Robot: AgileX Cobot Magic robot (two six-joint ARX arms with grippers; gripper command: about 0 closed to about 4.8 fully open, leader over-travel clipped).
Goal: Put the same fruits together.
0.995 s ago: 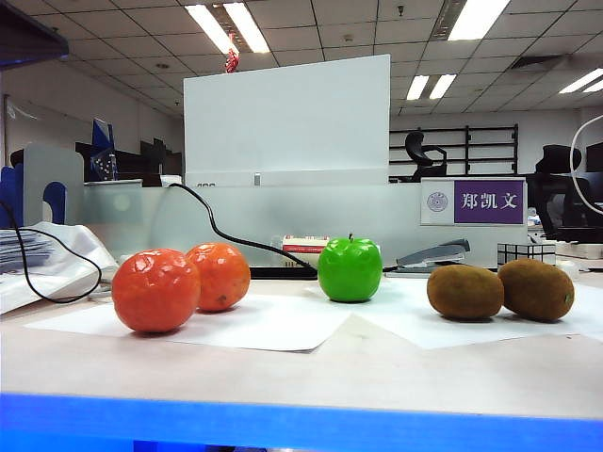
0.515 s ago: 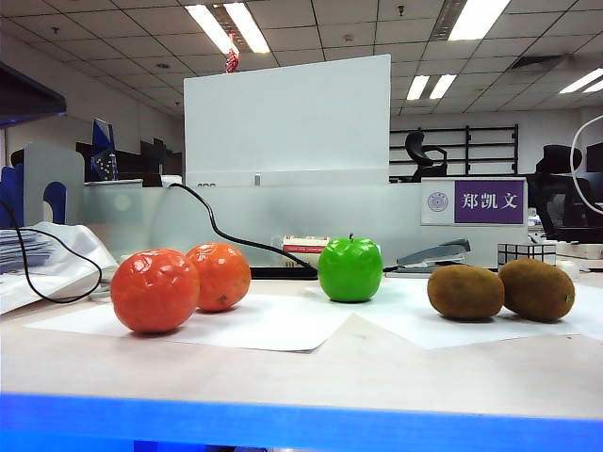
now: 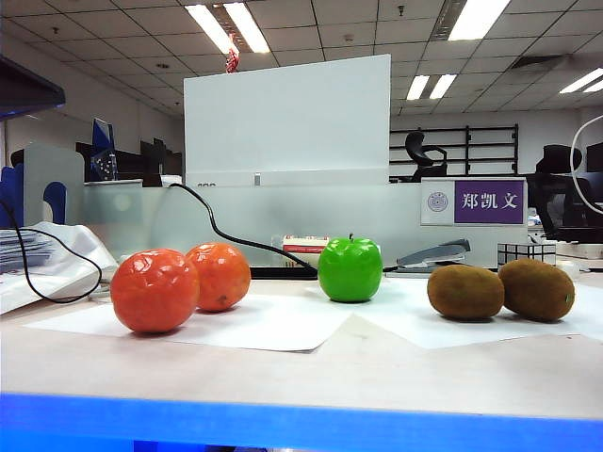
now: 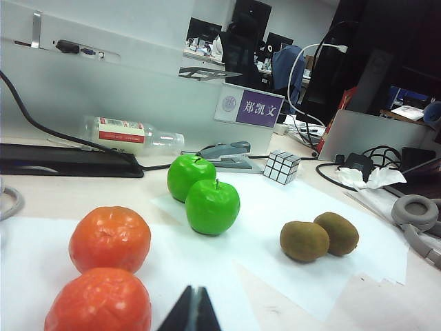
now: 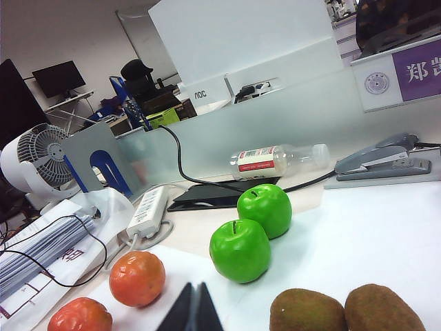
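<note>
Nothing has shifted: glossy apples (image 4: 212, 205) touch (dimpled oranges (image 4: 109, 238) don't), left end effector (image 4: 192, 312) and right end effector (image 5: 193, 309) both closed.

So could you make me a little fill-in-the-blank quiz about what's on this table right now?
1. The two green apples sit between the oranges and the two ____.
2. Both the left gripper and the right gripper have their jaws ____.
3. The clear bottle behind the fruit is lying on its ____.
4. Near the grey stapler stands a small mirror ____.

Missing words: kiwis; shut; side; cube
</note>
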